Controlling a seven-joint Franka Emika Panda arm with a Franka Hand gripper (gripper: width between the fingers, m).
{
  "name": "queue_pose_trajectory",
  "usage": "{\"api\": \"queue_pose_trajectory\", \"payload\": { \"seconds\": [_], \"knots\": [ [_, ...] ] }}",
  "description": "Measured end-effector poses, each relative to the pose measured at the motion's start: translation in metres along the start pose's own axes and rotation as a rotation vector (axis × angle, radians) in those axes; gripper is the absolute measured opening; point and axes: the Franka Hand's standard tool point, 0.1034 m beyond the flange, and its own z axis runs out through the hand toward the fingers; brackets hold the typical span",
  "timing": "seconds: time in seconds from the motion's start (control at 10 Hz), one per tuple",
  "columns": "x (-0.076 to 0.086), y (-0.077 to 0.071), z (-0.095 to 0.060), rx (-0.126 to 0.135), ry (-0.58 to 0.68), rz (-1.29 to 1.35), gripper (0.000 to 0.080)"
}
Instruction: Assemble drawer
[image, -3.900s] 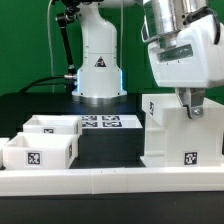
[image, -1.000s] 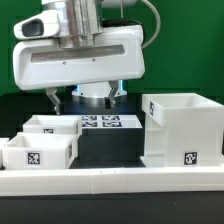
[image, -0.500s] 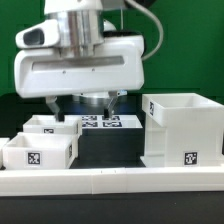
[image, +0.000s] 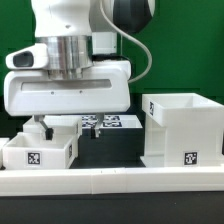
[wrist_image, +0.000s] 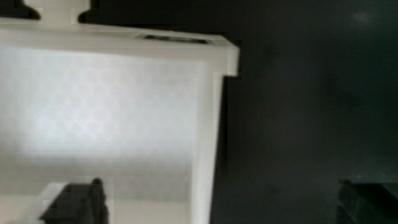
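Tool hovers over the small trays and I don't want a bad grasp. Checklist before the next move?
1. Tool open: ok, fingers wide apart in the wrist view.
2. Tool empty: ok, nothing held.
3. Tray side wall between the fingers: ok, its edge runs roughly midway.
4. Which one is targeted, rear tray or front tray: cannot tell.
5. Finger depth against that wall: cannot tell.
6. Housing clear of the tool: ok, it stands apart at the exterior view's right.
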Motion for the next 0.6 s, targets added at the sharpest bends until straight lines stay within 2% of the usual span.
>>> {"api": "queue_pose_trajectory", "payload": {
  "seconds": [0.1,0.4,0.5,0.6],
  "knots": [
    [-0.0023,0.0012,0.0051,-0.003,-0.004,-0.01,0.0649],
    [-0.0009,0.0016,0.0035,-0.002,0.0,-0.01,0.0649],
    [-0.0016,0.006,0.0044,0.0,0.006,0.006,0.0649],
    [-0.0063,0.0056,0.0127,-0.014,0.02,0.007,0.0649]
  ]
}}
